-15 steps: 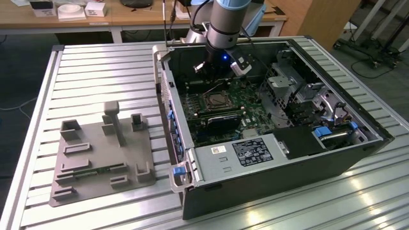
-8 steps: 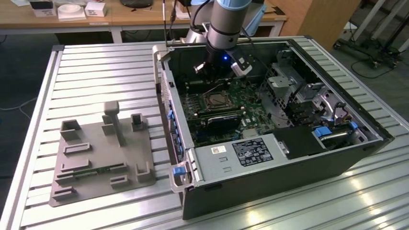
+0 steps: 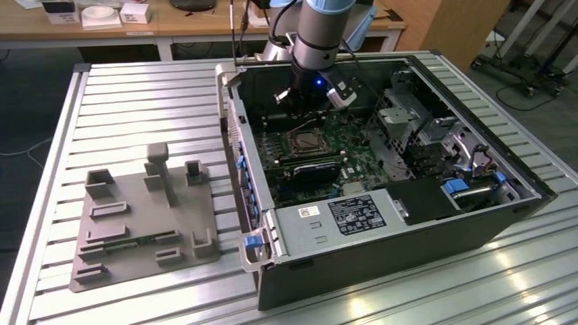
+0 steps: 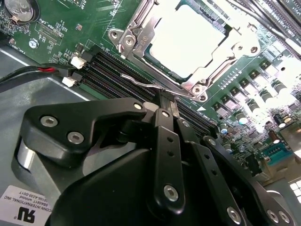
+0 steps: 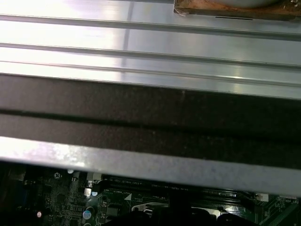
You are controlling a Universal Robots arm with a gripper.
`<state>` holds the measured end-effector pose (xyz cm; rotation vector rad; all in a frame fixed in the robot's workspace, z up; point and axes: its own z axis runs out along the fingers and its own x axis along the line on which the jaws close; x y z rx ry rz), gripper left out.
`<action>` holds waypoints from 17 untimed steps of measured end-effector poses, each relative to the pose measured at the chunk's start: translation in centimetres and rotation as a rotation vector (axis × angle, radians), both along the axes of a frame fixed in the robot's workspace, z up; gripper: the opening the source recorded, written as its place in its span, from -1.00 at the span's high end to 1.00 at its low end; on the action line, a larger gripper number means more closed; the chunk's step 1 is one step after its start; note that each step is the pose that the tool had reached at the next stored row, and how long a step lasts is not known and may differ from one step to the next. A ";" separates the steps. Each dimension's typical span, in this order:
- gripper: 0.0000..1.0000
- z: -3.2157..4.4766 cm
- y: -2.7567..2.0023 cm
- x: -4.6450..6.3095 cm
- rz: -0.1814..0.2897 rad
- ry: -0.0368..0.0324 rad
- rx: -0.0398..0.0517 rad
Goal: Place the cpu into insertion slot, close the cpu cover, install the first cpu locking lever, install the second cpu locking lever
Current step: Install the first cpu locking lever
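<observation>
Gripper [image 4: 164,101] clenched, fingertips pressing a thin wire locking lever [image 4: 141,84] at the insertion slot's [image 4: 141,28] edge; cpu cover [image 4: 197,82] lies closed over the cpu [image 4: 188,42].

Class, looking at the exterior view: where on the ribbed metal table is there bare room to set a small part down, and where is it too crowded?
Bare table lies above the grey fixture tray and left of the computer case, as that view shows it; another strip runs along its bottom right. Inside the case it is crowded: the gripper hangs over the motherboard near the cpu cover.
</observation>
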<state>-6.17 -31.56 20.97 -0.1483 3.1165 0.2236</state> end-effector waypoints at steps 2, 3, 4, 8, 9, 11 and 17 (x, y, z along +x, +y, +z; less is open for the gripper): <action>0.80 0.01 0.03 0.0 0.000 -0.0001 -0.0001; 0.80 0.03 0.05 0.0 0.000 0.0001 -0.0002; 0.80 0.05 0.07 0.0 0.000 0.0001 -0.0001; 0.80 0.37 0.21 0.0 0.000 0.0002 -0.0004; 0.80 0.47 0.23 0.0 0.000 0.0000 -0.0001; 0.80 0.71 0.25 0.0 0.000 0.0000 -0.0001; 0.80 0.78 0.37 0.0 0.000 0.0001 -0.0001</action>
